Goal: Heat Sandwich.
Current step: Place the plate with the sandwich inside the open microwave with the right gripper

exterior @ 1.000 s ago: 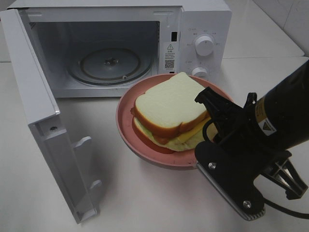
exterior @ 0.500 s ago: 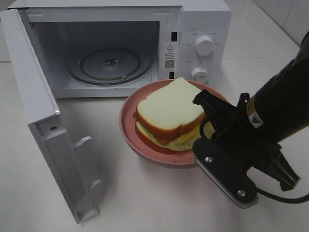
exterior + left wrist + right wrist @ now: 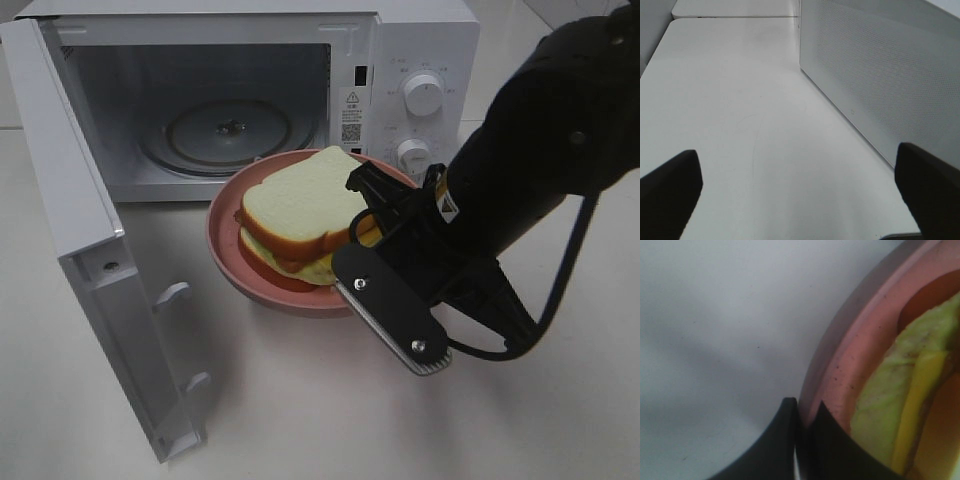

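Observation:
The sandwich (image 3: 300, 205), white bread with a tan crust over yellow-green filling, lies on a round pink plate (image 3: 225, 250) just in front of the open microwave (image 3: 420, 40). My right gripper (image 3: 372, 238) is shut on the plate's right rim. The right wrist view shows its black fingertips (image 3: 802, 412) pinching the pink rim (image 3: 860, 360), with the filling (image 3: 890, 405) beside them. My left gripper (image 3: 800, 185) is outside the exterior high view. In the left wrist view it stands wide open over bare table, holding nothing.
The microwave door (image 3: 80, 220) swings out to the left, and the glass turntable (image 3: 228, 135) lies inside. In the left wrist view the door's dotted outer face (image 3: 880, 75) is close by. The white table (image 3: 300, 400) runs to the front.
My right arm has carried the plate with the sandwich leftward and nearer the microwave's opening. The left gripper has stayed open.

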Motion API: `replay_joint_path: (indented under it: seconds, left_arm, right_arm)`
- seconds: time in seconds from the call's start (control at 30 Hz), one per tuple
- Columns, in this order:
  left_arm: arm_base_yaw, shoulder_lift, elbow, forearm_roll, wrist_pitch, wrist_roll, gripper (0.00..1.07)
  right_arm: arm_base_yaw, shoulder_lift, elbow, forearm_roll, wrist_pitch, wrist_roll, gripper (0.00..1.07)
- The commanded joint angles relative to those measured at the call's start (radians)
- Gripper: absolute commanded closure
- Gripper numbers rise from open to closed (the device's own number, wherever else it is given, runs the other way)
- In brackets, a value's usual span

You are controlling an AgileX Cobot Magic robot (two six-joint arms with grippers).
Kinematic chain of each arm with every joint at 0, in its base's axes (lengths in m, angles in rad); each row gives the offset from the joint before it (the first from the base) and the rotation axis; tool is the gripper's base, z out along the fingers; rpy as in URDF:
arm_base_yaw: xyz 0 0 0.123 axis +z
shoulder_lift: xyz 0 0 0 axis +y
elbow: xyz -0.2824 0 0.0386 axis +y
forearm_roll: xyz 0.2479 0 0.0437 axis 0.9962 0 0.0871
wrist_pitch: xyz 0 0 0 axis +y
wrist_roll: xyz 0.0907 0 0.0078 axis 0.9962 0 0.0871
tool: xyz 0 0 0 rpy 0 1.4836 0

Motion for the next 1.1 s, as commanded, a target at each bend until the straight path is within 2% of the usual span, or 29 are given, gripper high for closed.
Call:
replay_joint_path:
  seconds: [0.03,0.2,0.57,1.1]
  left_arm:
    - [-0.008,-0.026,0.004,-0.003,-0.008,-0.003,0.06]
    - [-0.008,-0.026,0.004,-0.003,-0.008,-0.003,0.06]
    - [-0.008,-0.026,0.004,-0.003,-0.008,-0.003,0.06]
    - [-0.008,-0.026,0.004,-0.003,-0.008,-0.003,0.06]
  right_arm:
    - [-0.005,0.029,-0.050,0.042,-0.021,-0.048,1.07]
    - [-0.005,0.087,-0.115,0.124,-0.021,-0.117,1.07]
    - [-0.005,0.171,-0.217,0.126,-0.017,-0.127,1.07]
    - [-0.005,0.318,-0.421,0.126,0.084,-0.117,1.06]
